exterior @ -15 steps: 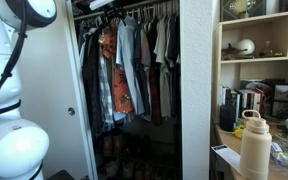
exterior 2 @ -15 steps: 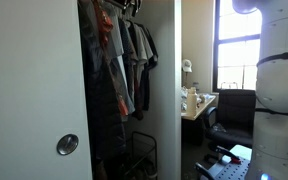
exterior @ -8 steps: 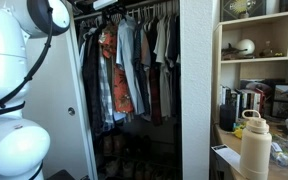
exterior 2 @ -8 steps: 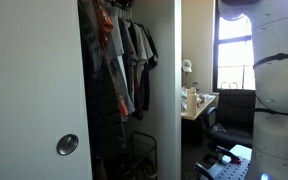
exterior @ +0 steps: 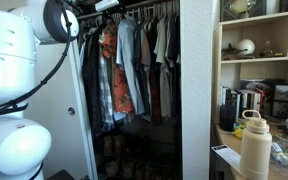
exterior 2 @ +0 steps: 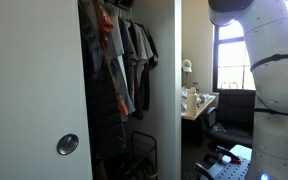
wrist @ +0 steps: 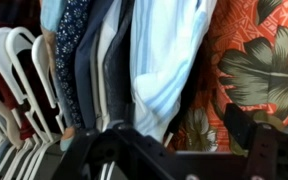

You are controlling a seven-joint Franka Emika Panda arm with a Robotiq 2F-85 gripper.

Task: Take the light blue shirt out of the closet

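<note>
The light blue shirt [wrist: 169, 60] hangs in the middle of the wrist view, between dark and grey garments on its left and a red floral shirt [wrist: 256, 60] on its right. My gripper [wrist: 174, 138] is open. Its two dark fingers are near the shirt's top without touching it. In an exterior view the gripper [exterior: 104, 5] is high up by the closet rod, above the red floral shirt [exterior: 112, 70] and the light blue shirt [exterior: 127, 62]. Several shirts hang packed on the rod.
White plastic hangers [wrist: 24, 75] hang at the left in the wrist view. The white closet wall [exterior: 196, 90] borders the opening. A shelf unit [exterior: 264, 60] and a desk with a cream jug [exterior: 254, 145] stand beside it. A sliding door with a round pull [exterior 2: 67, 144] is near.
The robot's upper arm links have swung further into both exterior views. The hanging clothes have not moved.
</note>
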